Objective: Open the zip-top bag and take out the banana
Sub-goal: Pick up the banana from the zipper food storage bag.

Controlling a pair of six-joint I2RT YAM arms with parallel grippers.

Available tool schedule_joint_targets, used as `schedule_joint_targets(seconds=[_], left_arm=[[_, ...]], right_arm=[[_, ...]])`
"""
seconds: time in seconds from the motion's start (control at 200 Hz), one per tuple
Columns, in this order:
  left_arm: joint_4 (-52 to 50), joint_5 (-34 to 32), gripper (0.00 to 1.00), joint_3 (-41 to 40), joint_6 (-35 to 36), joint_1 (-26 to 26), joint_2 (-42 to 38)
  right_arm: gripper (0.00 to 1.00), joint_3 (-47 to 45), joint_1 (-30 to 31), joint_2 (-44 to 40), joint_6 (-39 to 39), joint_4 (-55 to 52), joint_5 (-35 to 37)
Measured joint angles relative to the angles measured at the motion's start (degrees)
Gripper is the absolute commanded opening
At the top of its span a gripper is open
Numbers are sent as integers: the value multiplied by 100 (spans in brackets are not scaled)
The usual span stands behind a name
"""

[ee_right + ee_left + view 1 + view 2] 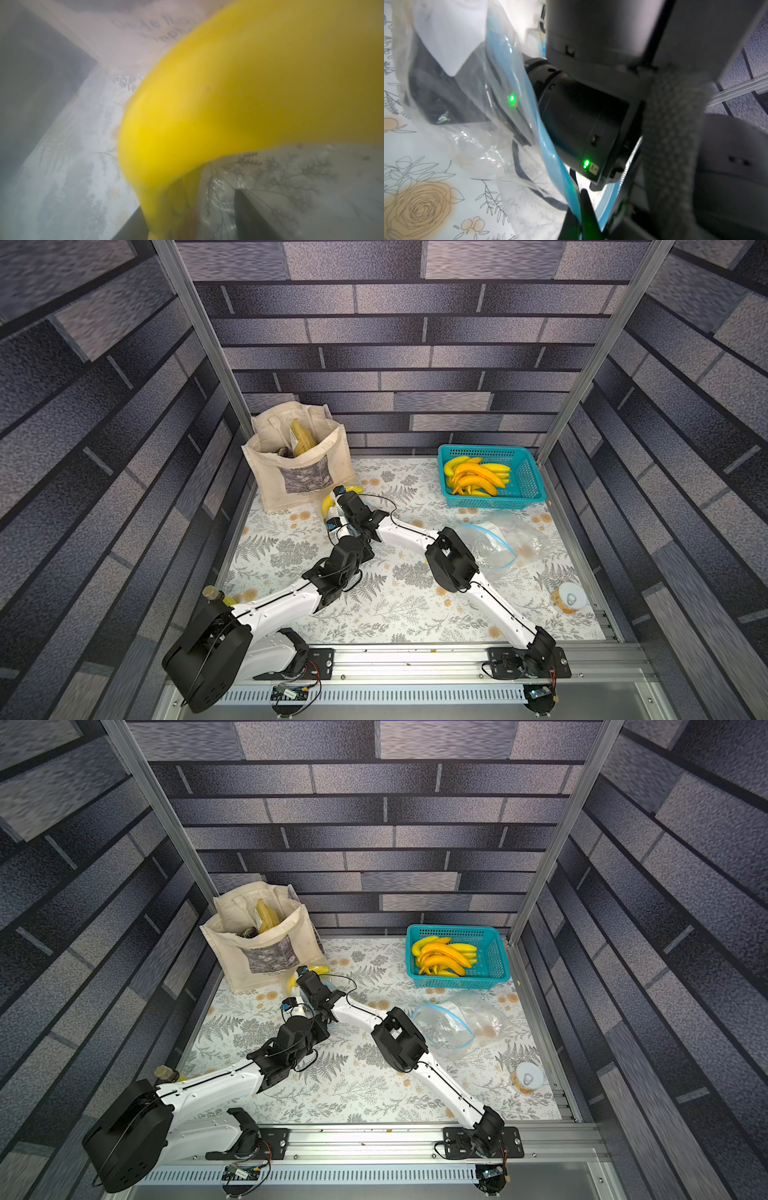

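In the left wrist view my left gripper (pixel 578 207) is shut on the blue zip strip (pixel 548 149) of the clear zip-top bag (pixel 500 145). The right arm reaches in through the bag's mouth. Seen through hazy plastic in the right wrist view, the yellow banana (pixel 228 93) fills most of the picture. My right gripper (pixel 190 218) is open around the banana's end: one finger lies against it, the other finger (pixel 249 216) stands apart. In both top views the banana (pixel 328 504) (pixel 293 981) lies in front of the tote, partly under the right wrist (pixel 353 506).
A cream tote bag (pixel 299 464) stands right behind the banana. At the back right is a teal basket (pixel 528 485) of several bananas. An empty clear zip bag (pixel 498 543) lies beside the right arm. A can (pixel 569 597) lies at the right edge, a bottle (pixel 212 593) at the left.
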Motion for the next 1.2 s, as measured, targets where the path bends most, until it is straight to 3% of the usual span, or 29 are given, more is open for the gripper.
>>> schedule_joint_targets(seconds=[0.1,0.225,0.346,0.466,0.671,0.907,1.092,1.197], left_arm=[[7,-31,2,-48,-7,0,-39],[-46,2,3,-118,-7,0,-247],[-221,37,3,-142,-4,15,-481],[-525,146,4,-160,0,81,-785],[-1054,262,4,-160,131,361,-1036],[-570,1484,4,219,323,286,-970],[-614,1322,3,260,431,511,-706],[-549,1379,13,149,450,455,-632]], right_arm=[[42,275,28,94,-98,-382,109],[17,348,63,96,-197,-671,210],[0,297,61,22,-269,-811,304],[0,-404,59,-426,-396,-767,251],[0,-2732,-26,-2105,-693,-828,-444],[0,-5042,-297,-3790,-660,-372,-1364],[0,-6124,-479,-5180,-643,-485,-1827],[0,-6111,-570,-5504,-708,-507,-1738]])
